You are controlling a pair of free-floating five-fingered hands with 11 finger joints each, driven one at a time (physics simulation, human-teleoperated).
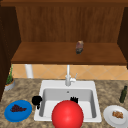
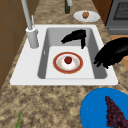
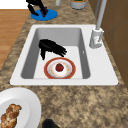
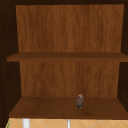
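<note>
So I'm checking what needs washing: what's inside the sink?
In the sink lies a red-rimmed plate with a small red fruit on it. The right hand hovers above the basin with relaxed fingers. The hand covers part of the basin floor beneath it.

A red-rimmed round white plate carried a red fruit. The rectangular sink was white, the speckled stone counter brown, the round grape plate blue.

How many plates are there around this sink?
3: a blue plate with grapes on the counter left of the sink, a white plate with bread on the right, and a red-rimmed plate in the basin.
</note>
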